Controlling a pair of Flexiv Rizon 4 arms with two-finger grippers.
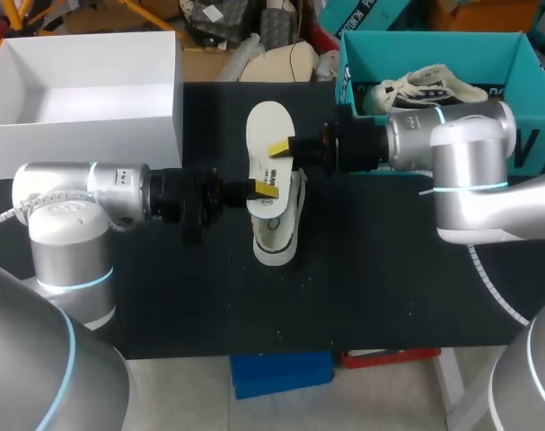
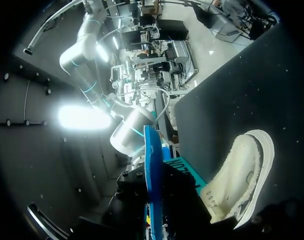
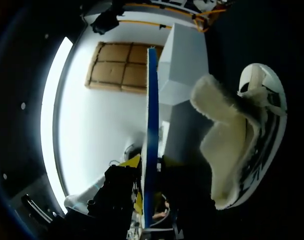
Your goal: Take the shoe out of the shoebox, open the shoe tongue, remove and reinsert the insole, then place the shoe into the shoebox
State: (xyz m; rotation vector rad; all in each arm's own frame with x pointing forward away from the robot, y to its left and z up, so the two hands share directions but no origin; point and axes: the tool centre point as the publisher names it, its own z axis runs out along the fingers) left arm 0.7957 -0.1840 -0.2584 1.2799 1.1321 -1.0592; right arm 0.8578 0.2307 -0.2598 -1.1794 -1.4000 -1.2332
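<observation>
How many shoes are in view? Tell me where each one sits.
2. The first shoe is on the black table, under the raised insole. The second shoe is in the teal shoebox, far right; more may be hidden there.

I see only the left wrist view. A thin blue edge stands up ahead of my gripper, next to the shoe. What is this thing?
Observer: It is the insole, edge-on to you. From above it shows its white face, held over the shoe.
Operator: Does only my left gripper hold it?
Observer: No. The left gripper grips one end, and the right gripper grips its side edge.
Operator: I see only a teal box. Is there another box?
Observer: Yes. A white box stands open at the table's far left corner, apart from the shoe.
</observation>
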